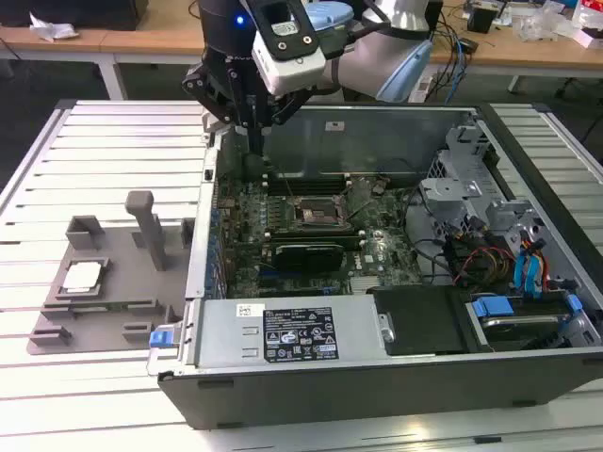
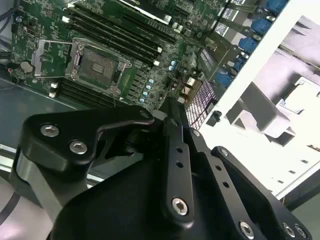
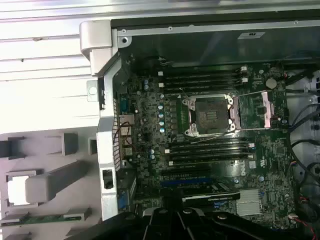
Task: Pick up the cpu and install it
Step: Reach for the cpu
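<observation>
Claw [image 1: 256, 143], closed and empty, hangs over the case [image 1: 377, 381] interior; cpu [image 1: 82, 275] lies flat, face-up, on fixture [image 1: 105, 322].

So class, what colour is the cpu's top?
The small flat square cpu is silvery-white, clearest in the exterior view.

Exterior view: bright, even room light from above. Slatted counter [image 1: 113, 141] reads near white; inside of the computer case [image 1: 377, 122] is dimmer, with soft shadow along its far wall. A small blue lamp [image 1: 240, 19] glows on the arm.

First wrist view: counter and grey fixture plate [image 3: 50, 170] washed out, cpu [image 3: 17, 189] a blank white patch. Circuit board [image 3: 210, 150] evenly exposed, case wall beyond it dark.

Second wrist view: counter outside the case blown to white. End effector [image 2: 171, 107] black, glints on its screws, little surface detail
</observation>
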`<move>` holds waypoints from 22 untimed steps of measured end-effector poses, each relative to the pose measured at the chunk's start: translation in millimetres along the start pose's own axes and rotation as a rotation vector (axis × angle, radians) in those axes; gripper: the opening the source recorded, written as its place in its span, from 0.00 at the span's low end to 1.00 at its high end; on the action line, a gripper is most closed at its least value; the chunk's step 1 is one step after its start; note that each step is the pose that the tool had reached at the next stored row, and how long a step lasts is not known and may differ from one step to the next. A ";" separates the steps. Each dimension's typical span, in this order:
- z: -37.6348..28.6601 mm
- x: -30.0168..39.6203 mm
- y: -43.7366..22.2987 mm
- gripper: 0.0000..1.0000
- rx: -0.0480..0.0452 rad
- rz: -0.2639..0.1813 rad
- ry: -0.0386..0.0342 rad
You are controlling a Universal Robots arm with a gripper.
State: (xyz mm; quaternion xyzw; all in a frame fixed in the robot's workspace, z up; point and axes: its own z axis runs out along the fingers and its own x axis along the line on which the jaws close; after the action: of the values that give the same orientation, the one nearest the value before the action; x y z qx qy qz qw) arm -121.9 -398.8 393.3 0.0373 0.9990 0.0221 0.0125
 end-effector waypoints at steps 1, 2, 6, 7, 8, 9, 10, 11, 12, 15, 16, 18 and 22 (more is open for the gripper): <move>0.0 1.0 -0.1 0.11 0.0001 0.001 0.0000; -0.2 4.5 -0.3 0.11 0.0001 0.000 0.0000; -0.7 26.5 -2.0 0.11 0.0000 0.000 -0.0005; -0.9 32.2 -2.4 0.11 0.0000 0.000 -0.0005; -1.0 36.2 -2.7 0.11 0.0001 0.000 -0.0004; -1.2 43.0 -3.2 0.11 0.0000 0.000 -0.0005; -1.3 48.5 -3.6 0.11 0.0000 0.000 -0.0005; -1.4 52.2 -3.9 0.11 0.0000 0.000 -0.0005; -1.5 55.8 -4.1 0.11 0.0000 0.000 -0.0005; -1.8 67.7 -5.1 0.11 0.0000 0.000 -0.0006; -1.9 70.4 -5.2 0.11 0.0001 0.000 -0.0004; -2.0 77.4 -5.7 0.11 0.0000 0.000 -0.0006; -2.6 97.3 -7.2 0.11 0.0000 0.000 -0.0006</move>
State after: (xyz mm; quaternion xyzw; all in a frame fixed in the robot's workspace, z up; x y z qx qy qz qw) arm -219.6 -398.8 393.2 0.0374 0.9990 0.0221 0.0128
